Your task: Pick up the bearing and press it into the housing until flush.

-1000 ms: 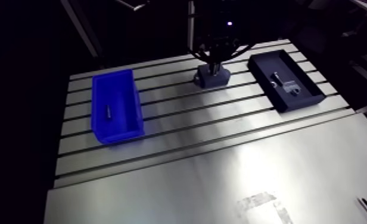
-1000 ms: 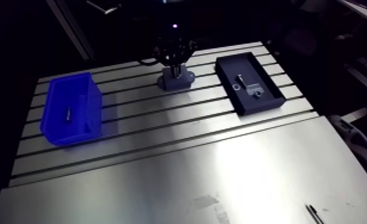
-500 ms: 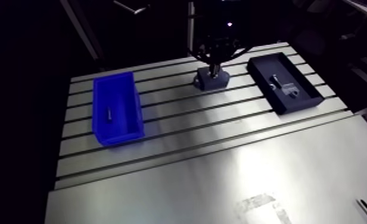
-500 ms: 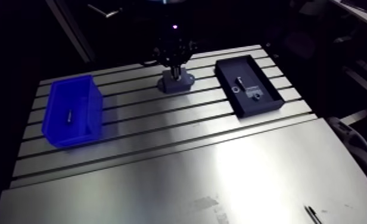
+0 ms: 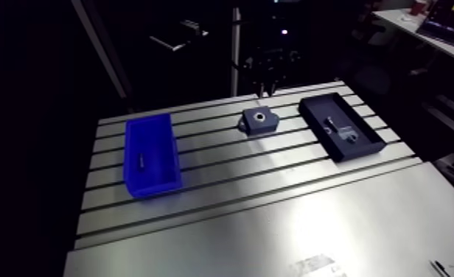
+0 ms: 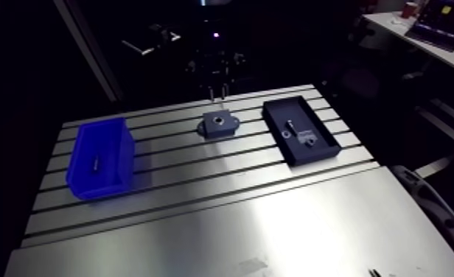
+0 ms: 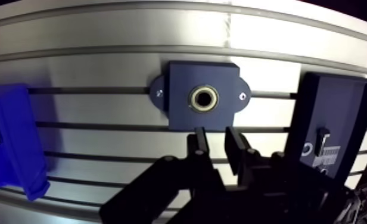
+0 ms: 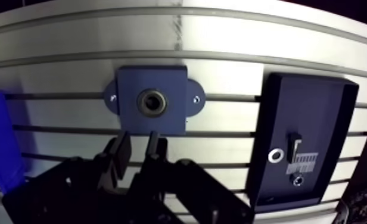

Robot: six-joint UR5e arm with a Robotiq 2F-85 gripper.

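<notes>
Slotted aluminium table (image 7: 102, 65) carries square housing (image 7: 183, 116), bearing (image 7: 203, 98) seated.

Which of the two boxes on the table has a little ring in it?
The shallow black tray, where a small ring lies. The taller blue bin shows just a thin dark pin.

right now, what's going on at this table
The arm's gripper hovers open and empty over the table, just short of the housing. The bearing sits in the housing's bore and looks about flush, so the press seems done. A blue bin and a black tray lie on either side.
</notes>
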